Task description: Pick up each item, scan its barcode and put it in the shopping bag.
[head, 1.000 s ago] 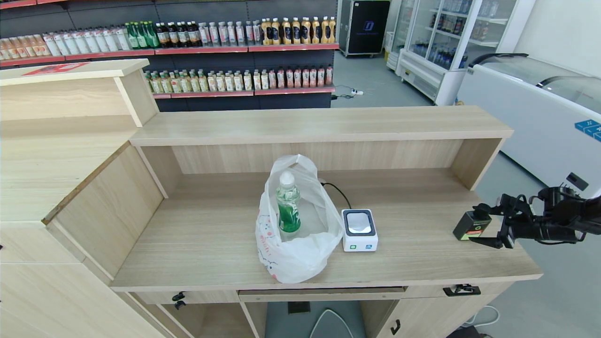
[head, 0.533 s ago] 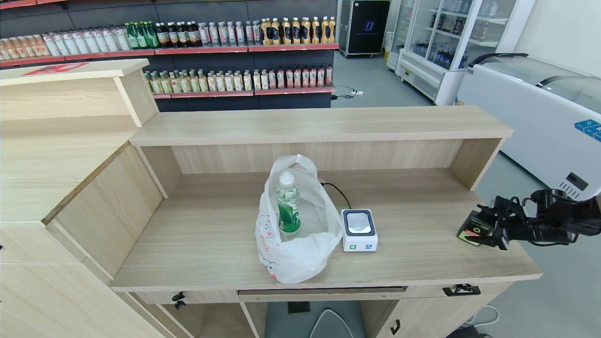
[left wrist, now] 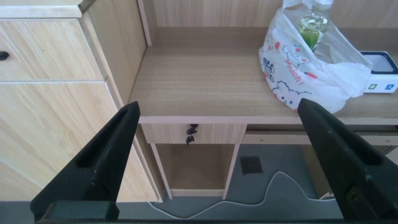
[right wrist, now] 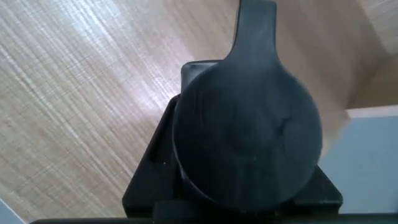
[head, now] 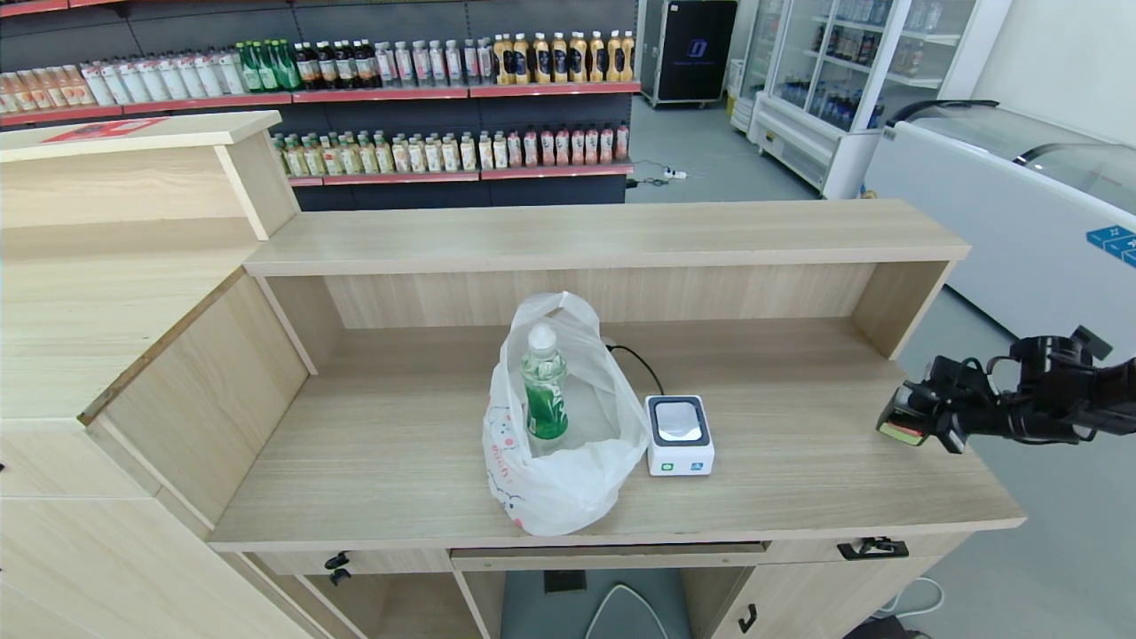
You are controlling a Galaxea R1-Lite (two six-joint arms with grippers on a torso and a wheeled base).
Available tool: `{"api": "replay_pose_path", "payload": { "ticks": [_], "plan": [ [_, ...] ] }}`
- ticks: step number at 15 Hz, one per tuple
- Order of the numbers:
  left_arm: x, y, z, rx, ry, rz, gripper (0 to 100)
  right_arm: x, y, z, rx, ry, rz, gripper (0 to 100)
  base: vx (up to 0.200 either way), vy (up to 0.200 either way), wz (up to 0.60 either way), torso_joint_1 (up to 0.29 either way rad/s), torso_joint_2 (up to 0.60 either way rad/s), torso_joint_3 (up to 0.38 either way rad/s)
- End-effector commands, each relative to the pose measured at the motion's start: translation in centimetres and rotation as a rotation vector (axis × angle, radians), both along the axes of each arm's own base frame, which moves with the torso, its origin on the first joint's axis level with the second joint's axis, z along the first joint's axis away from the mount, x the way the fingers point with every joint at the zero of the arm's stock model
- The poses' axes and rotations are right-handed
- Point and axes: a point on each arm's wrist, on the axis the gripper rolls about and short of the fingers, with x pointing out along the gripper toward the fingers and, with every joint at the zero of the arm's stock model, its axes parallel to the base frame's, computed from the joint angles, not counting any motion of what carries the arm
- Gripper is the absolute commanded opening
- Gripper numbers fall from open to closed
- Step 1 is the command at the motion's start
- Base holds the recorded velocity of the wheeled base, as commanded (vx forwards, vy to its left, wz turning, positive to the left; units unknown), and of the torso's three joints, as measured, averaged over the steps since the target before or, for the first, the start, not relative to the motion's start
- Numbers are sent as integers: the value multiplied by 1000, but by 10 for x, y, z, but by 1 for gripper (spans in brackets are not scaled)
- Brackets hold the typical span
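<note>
"Where was the right arm?"

"It reached in from the robot's right, roughly level. Its pincer (head: 914, 415) hung above the right end of the desk (head: 799, 461), clamped on a small dark box (head: 896, 426)."

"And the left pincer (left wrist: 217, 109)?"

"Low, out in front of the desk's near edge, pointing toward it, both fingers (left wrist: 99, 162) spread wide apart."
</note>
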Motion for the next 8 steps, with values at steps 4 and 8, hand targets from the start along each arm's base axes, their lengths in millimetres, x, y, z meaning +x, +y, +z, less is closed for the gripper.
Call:
{"api": "replay_pose_path", "payload": {
  "ticks": [4,8],
  "plan": [
    [0,0,0,-1,0,1,100,-61,12,143,-228,-271,14,0,0,0,0,0,0,0],
    [0,0,0,-1,-1,1,100,-181,61,242,-597,-548,131,0,0,0,0,0,0,0]
  ]
}}
